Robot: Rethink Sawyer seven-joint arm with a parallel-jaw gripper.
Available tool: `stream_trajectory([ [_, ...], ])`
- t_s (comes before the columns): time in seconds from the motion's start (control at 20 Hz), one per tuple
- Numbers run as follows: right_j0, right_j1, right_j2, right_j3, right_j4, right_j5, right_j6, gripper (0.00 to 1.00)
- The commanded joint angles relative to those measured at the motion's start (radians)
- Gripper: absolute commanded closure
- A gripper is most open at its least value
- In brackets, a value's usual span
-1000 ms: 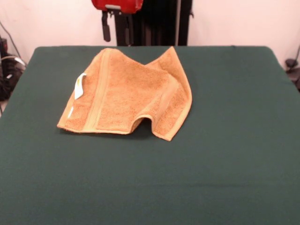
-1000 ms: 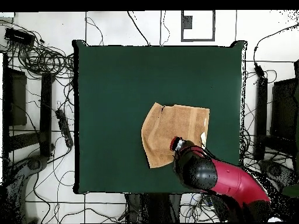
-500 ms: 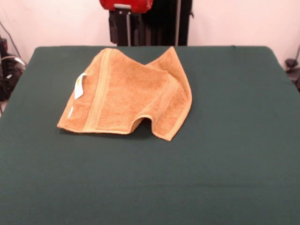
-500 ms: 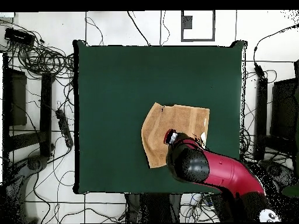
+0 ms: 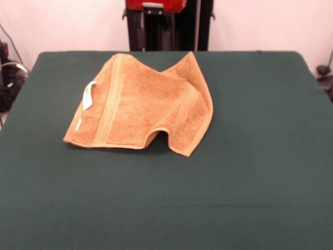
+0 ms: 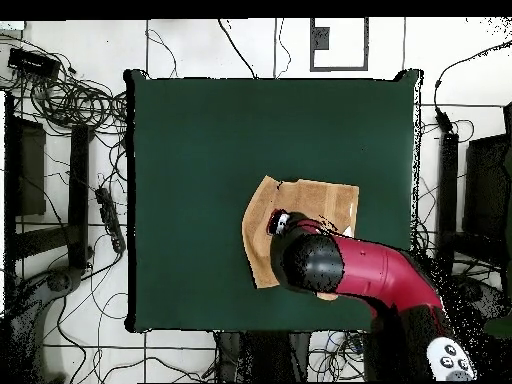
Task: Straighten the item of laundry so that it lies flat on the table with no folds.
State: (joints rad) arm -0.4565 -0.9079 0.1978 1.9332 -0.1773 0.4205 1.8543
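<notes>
The orange-tan towel (image 5: pixel 140 104) lies on the far left half of the dark green table (image 5: pixel 250 156). Its right part is folded over, and its near edge arches up in a small hump. A white tag (image 5: pixel 88 96) sticks out at its left edge. The gripper's red housing (image 5: pixel 155 4) shows only at the top edge, above the towel's far side. In the overhead view the red and black arm (image 6: pixel 350 275) covers much of the towel (image 6: pixel 262 240), with the gripper end (image 6: pixel 279 222) over it.
The black pedestal (image 5: pixel 177 26) stands behind the table's far edge. Cables (image 6: pixel 70 100) and stands lie on the floor around the table (image 6: pixel 220 150). More cables (image 5: pixel 8 78) show at the left edge of the front view.
The arm has swung sideways over the towel: rightward in the front view, leftward in the overhead view. The towel has not moved.
</notes>
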Motion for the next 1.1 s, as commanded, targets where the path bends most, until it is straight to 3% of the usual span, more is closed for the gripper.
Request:
stream_trajectory([
  [0.05,0.080,0.048,0.111,-0.105,0.037,0.134,0.036,0.00],
  [0.35,0.136,0.124,0.094,-0.171,0.039,0.118,0.074,0.00],
  [0.8,0.173,0.231,0.112,-0.139,0.087,0.026,0.110,0.00],
  [1.1,0.210,0.240,0.104,-0.046,0.152,-0.022,0.203,0.00],
])
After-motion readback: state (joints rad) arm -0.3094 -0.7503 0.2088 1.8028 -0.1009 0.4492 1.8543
